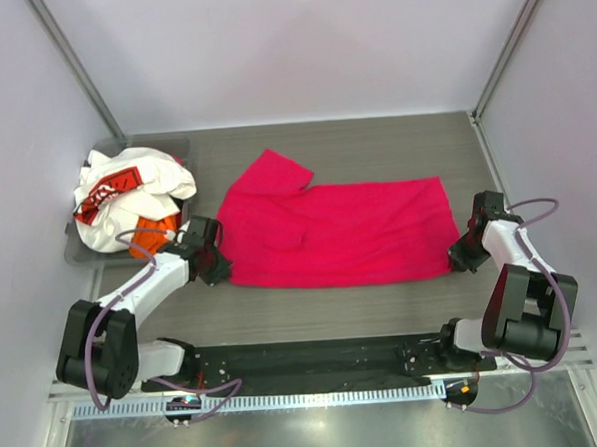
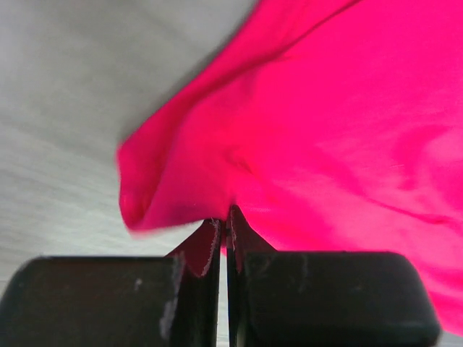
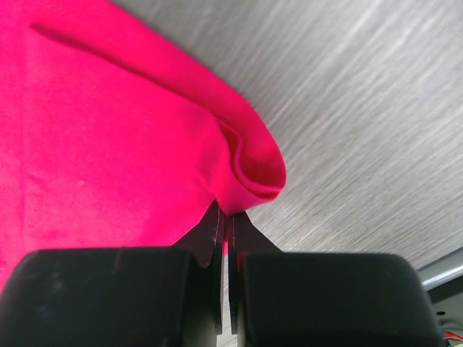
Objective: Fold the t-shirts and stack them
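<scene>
Pinching opposite near corners, the left claw point(image 2: 224, 220) and right claw point(image 3: 226, 217) hold the plain magenta-red cloth t-shirt point(image 1: 339, 231), spread across the grey worktop point(image 1: 394, 138), probably to fold it.

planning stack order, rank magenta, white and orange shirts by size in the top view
1. magenta t-shirt, spread flat
2. white t-shirt, bunched up
3. orange t-shirt, only a sliver shows beside the white one, true size unsure
</scene>
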You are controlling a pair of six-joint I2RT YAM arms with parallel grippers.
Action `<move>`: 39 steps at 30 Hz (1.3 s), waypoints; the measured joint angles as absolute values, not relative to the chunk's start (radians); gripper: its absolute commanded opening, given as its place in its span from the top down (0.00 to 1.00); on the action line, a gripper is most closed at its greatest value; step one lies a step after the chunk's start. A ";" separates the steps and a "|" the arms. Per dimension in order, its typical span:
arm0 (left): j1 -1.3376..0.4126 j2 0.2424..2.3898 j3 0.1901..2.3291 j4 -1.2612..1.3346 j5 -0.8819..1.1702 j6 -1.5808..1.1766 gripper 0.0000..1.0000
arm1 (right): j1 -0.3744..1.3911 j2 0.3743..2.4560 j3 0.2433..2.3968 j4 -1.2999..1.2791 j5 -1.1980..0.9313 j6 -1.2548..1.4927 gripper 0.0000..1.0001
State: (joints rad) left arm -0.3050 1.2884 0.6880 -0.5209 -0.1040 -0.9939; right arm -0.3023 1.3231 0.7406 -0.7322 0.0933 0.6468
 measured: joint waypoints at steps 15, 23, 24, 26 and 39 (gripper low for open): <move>-0.308 0.981 0.505 -0.582 -0.032 -1.087 0.25 | -0.397 1.122 0.662 -0.737 0.079 0.728 0.00; -0.307 1.145 0.905 -0.504 -0.051 -0.889 0.20 | -0.348 1.079 0.774 -0.765 0.049 0.710 0.02; -0.305 1.227 0.983 -0.468 -0.051 -0.845 0.21 | -0.315 1.080 0.803 -0.763 0.048 0.709 0.02; -0.298 1.396 1.139 -0.427 -0.045 -0.770 0.22 | -0.255 1.080 0.847 -0.757 0.046 0.709 0.02; -0.188 2.494 2.183 -0.421 0.170 -0.521 0.25 | -0.008 1.145 0.856 -0.685 0.000 0.671 0.04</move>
State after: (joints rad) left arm -0.1879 2.4935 2.1826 -0.4213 0.1699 -0.5213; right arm -0.0078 1.1450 0.8558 -0.6853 -0.0002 0.6708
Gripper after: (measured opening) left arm 0.748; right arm 0.968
